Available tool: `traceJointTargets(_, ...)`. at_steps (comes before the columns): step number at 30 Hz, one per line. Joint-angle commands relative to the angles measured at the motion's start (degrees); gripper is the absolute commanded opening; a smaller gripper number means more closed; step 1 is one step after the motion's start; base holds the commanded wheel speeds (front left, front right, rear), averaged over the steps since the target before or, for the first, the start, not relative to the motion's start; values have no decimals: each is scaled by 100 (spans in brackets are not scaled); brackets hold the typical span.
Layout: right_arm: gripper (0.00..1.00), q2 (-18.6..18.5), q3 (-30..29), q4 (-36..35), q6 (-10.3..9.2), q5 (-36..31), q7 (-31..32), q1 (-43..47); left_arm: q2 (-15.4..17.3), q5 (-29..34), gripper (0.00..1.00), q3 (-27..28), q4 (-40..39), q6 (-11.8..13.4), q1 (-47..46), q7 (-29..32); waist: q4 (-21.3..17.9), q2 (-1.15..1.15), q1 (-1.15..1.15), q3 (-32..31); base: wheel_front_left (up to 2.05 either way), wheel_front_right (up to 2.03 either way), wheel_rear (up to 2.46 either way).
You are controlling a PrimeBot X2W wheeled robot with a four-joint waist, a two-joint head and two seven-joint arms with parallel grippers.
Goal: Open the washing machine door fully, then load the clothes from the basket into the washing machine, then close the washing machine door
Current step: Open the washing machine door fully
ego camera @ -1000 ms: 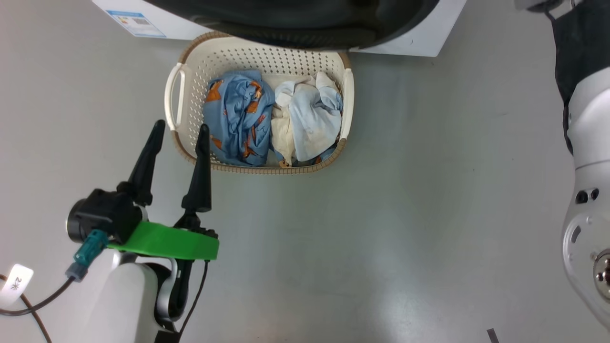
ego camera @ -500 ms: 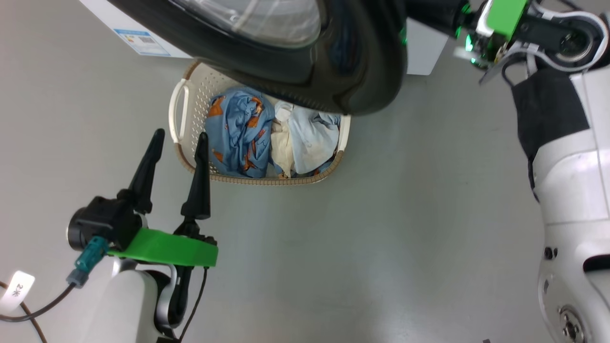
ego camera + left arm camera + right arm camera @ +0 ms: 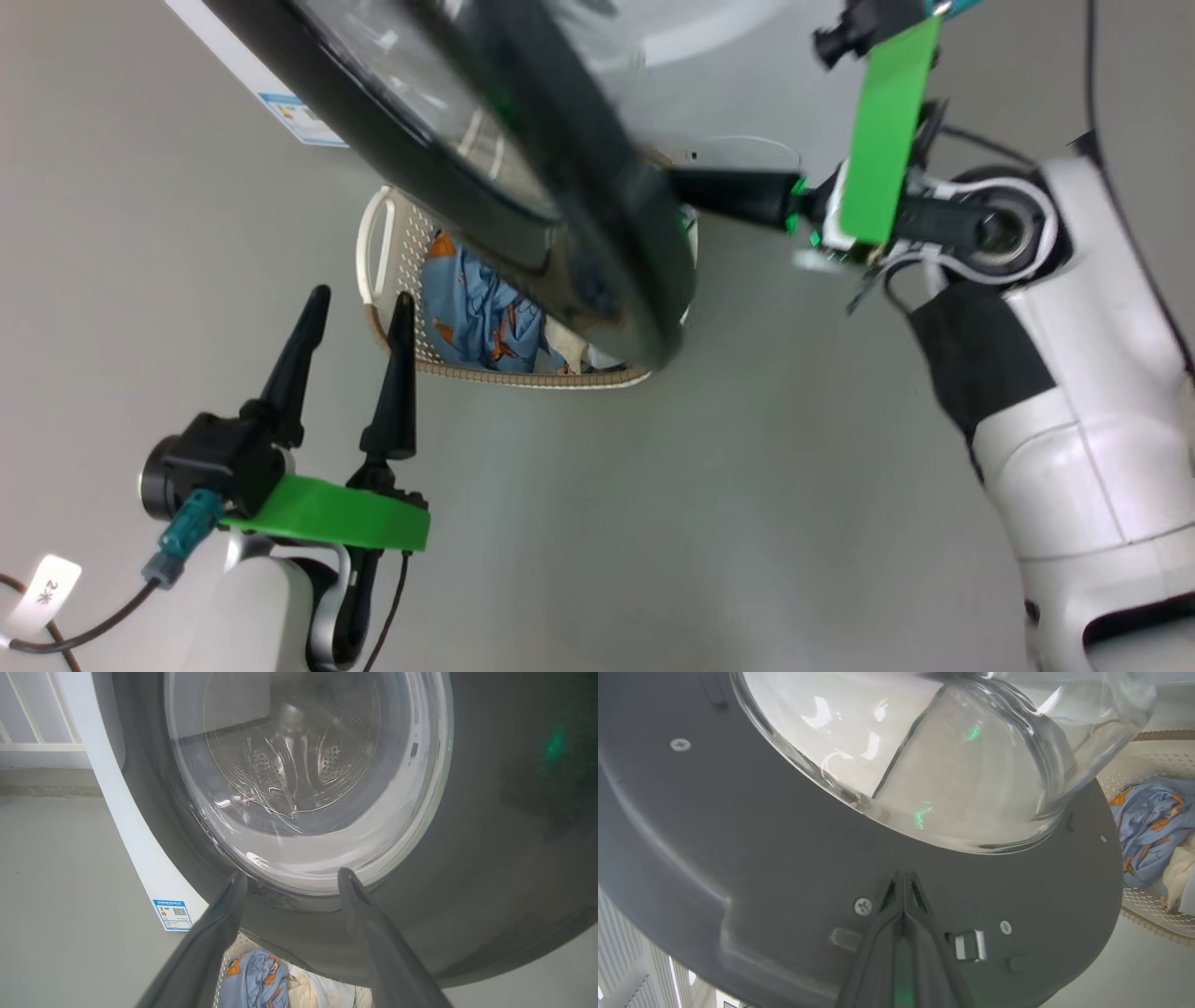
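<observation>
Two fingers (image 3: 397,373) of the left gripper (image 3: 362,299) stood wide apart and empty above smooth grey floor (image 3: 653,523) in the head view, near one basket (image 3: 523,378). One washing machine door (image 3: 579,233), partly open, ran diagonally edge-on over it. The left wrist view showed one washing machine (image 3: 126,826) and three clothes (image 3: 252,980) below the door. In the right wrist view the right gripper (image 3: 903,873) was pressed together, tips at the door's inner face.
</observation>
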Motion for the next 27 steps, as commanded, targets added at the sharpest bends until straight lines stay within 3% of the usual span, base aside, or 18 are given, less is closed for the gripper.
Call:
traceJointTargets(1, 0, 206, 232, -241, 11, 156, -61, 157, 137, 56, 100, 185, -176, -10, 79, -36, 29, 0, 0, -48, 0, 0, 0)
traceJointTargets(20, 0, 206, 1733, -243, 11, 1080, -1051, 495, 137, 29, 100, 128, -177, -31, 173, -36, 146, 0, 0, -169, 0, 0, 0)
traceJointTargets(27, 0, 206, 2018, -143, 11, 1262, -1269, 402, 137, 13, 100, 129, -174, -7, 162, -36, 139, 0, 0, -152, 0, 0, 0)
